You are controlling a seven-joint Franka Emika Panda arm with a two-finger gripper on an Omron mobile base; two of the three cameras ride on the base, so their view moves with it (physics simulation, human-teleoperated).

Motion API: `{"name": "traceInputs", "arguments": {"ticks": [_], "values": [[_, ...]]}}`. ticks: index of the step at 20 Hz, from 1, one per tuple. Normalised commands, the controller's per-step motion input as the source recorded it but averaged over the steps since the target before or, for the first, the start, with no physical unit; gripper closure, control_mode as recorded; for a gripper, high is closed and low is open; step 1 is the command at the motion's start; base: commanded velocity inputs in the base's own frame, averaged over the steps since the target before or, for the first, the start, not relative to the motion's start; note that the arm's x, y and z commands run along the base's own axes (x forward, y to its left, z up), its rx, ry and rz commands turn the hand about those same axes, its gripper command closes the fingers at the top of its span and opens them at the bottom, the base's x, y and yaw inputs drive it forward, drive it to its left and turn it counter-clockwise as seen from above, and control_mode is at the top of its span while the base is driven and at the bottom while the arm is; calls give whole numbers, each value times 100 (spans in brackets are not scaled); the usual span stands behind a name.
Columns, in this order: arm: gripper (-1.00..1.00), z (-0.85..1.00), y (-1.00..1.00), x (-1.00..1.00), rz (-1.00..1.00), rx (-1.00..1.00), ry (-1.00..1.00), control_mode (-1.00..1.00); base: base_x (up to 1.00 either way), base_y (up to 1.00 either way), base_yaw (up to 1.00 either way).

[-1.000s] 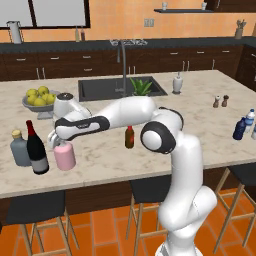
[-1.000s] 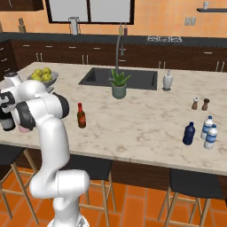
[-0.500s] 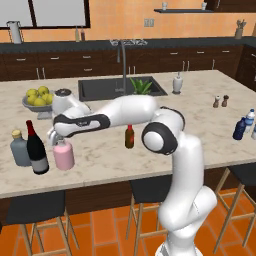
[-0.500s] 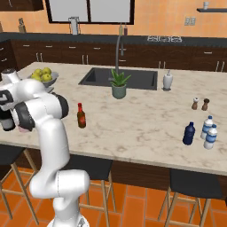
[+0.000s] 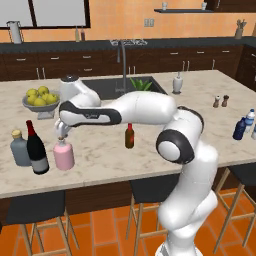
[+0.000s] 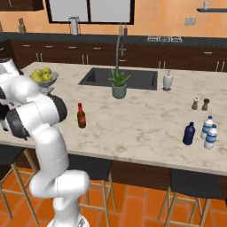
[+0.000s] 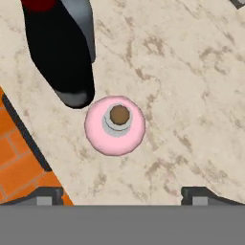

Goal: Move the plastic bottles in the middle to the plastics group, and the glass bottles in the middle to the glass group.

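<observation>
The pink bottle (image 5: 64, 154) stands set down near the worktop's front-left edge, beside the wine bottle (image 5: 37, 148) and grey bottle (image 5: 20, 148) — the gripper (image 5: 62, 131) hangs above it, jaws wide. Next, the brown bottle (image 5: 129, 136) mid-worktop is to be fetched — nothing stands between.

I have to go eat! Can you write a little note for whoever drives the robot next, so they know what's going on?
Pincer: open, empty, just above the pink bottle.
Pink bottle: standing on the counter next to the wine bottle and grey bottle, so it looks done.
Navy bottle: beside the white bottles, looks done too.
Left: the brown bottle, alone mid-counter, goes to the glass group.
</observation>
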Motion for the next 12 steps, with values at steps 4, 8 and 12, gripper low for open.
{"name": "traceInputs", "arguments": {"ticks": [4, 8, 12], "values": [[-100, 1, -100, -44, -13, 16, -16, -100, 0, 0, 0], [-100, 17, -100, -36, -10, 10, -15, -100, 0, 0, 0], [-100, 26, -100, -15, -8, 6, -6, -100, 0, 0, 0]]}}
